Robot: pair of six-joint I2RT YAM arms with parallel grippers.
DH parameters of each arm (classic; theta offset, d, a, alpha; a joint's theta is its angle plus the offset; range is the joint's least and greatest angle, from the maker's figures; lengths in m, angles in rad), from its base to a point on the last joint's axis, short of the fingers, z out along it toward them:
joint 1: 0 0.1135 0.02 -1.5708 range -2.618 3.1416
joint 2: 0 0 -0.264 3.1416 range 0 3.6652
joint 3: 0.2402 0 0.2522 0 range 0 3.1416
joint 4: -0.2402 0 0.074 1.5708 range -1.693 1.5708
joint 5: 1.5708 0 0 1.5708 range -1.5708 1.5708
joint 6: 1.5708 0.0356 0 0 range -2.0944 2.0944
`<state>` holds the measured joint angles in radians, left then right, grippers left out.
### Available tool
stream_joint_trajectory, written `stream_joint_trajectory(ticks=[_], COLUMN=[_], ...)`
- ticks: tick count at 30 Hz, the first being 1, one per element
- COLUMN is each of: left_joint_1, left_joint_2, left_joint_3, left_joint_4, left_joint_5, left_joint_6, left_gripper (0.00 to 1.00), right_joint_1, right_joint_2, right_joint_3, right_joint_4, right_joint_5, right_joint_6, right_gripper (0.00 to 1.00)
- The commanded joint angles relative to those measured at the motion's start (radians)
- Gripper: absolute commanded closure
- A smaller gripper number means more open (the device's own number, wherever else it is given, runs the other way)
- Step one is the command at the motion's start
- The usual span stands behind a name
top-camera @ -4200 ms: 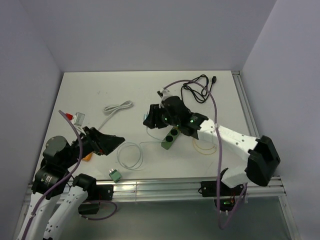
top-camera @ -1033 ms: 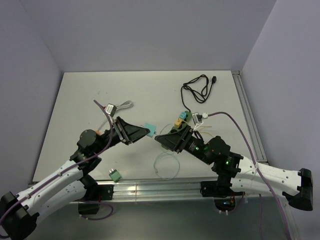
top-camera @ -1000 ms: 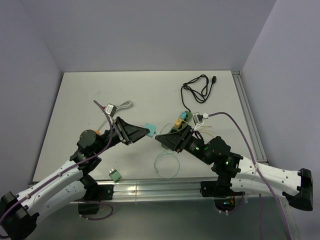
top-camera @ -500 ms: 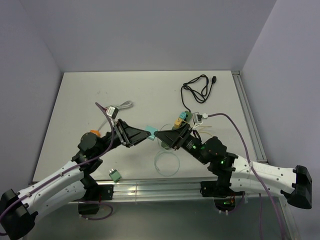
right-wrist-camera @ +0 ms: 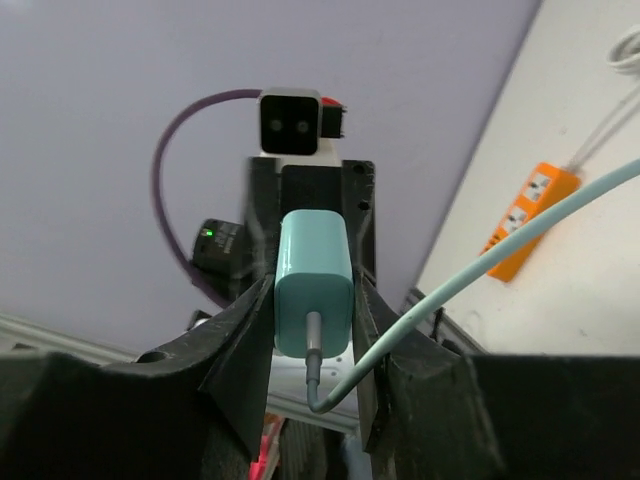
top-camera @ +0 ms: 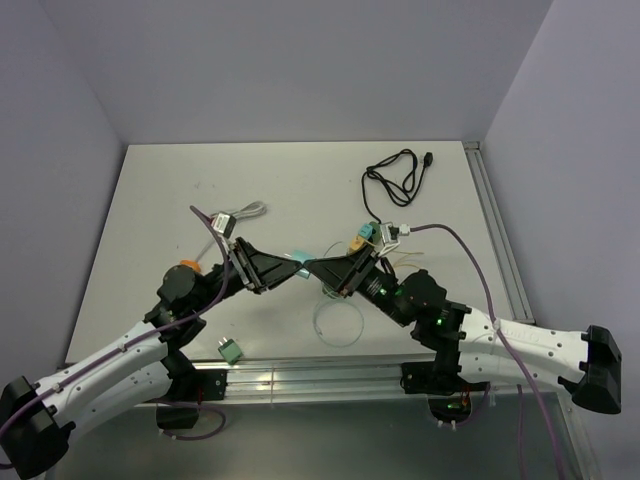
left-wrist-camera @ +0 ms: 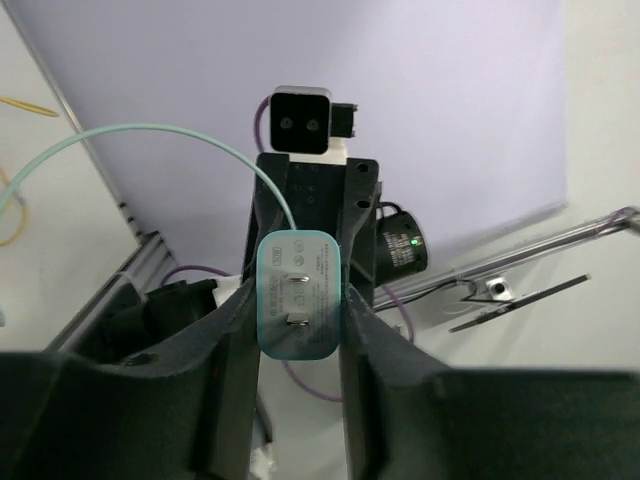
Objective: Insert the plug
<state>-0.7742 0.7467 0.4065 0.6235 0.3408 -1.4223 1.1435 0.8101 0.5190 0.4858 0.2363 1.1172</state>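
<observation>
- Lavender walls (top-camera: 300, 70) enclose a white table (top-camera: 180, 190), viewed from above with both arm bases at its near edge.
- Left gripper (left-wrist-camera: 298, 310) and right gripper (right-wrist-camera: 312, 292) meet nose to nose over the middle of the table.
- Plug (left-wrist-camera: 300, 305): a pale teal wall charger held between the two grippers. Its two flat prongs face the left wrist camera, and its cable end faces the right wrist camera.
- Left gripper: fingers partly closed, pressing on both sides of the plug.
- Right gripper: fingers likewise closed on the plug's sides, from the opposite end.
- Teal cable (right-wrist-camera: 520, 235) leaves the rear of the plug; a thin loop lies on the table beneath the grippers.
- Orange power strip (right-wrist-camera: 530, 205) lies on the table beside the left arm, well apart from the plug.
- Black cord (top-camera: 395, 178) lies coiled toward the far right. Small adapters (top-camera: 378, 235) sit just beside the right arm, and a green block (top-camera: 230, 349) sits near the front edge.
</observation>
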Motion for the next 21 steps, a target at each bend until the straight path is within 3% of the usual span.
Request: stream_joint_trajectory(ticks=[1,3,5,11,13,17,21], left_joint_1=[-0.016,-0.014,-0.014,-0.014,-0.014,-0.014,-0.016], left_joint_2=[-0.01,-0.036,-0.098,-0.191,-0.175,-0.089,0.061], left_joint_3=[0.048,0.049,0.048,0.123,0.111,0.043,-0.012], left_joint_4=[-0.117,-0.239,-0.322,-0.736,-0.752,-0.604,-0.483], left_joint_5=[0.014,-0.025,-0.118,-0.442,-0.476,-0.426,-0.359], left_joint_6=[0.083,0.134,0.187,0.348,0.365,0.352,0.335], left_gripper=[0.34,0.13,0.01,0.01,0.01,0.04,0.09], right_joint_1=[0.01,0.009,0.009,0.007,-0.005,-0.21,-0.309], right_joint_2=[-0.054,-0.121,-0.184,-0.11,-0.043,0.141,0.182], right_joint_3=[0.026,0.032,0.061,0.301,0.404,0.463,0.435], right_joint_4=[-0.099,-0.192,-0.375,-1.08,-1.288,-1.334,-1.228], right_joint_5=[0.092,0.142,0.222,0.4,0.39,0.095,-0.015], right_joint_6=[-0.01,-0.007,0.001,0.133,0.174,0.049,-0.011], right_gripper=[1.0,1.0,1.0,1.0,1.0,1.0,1.0])
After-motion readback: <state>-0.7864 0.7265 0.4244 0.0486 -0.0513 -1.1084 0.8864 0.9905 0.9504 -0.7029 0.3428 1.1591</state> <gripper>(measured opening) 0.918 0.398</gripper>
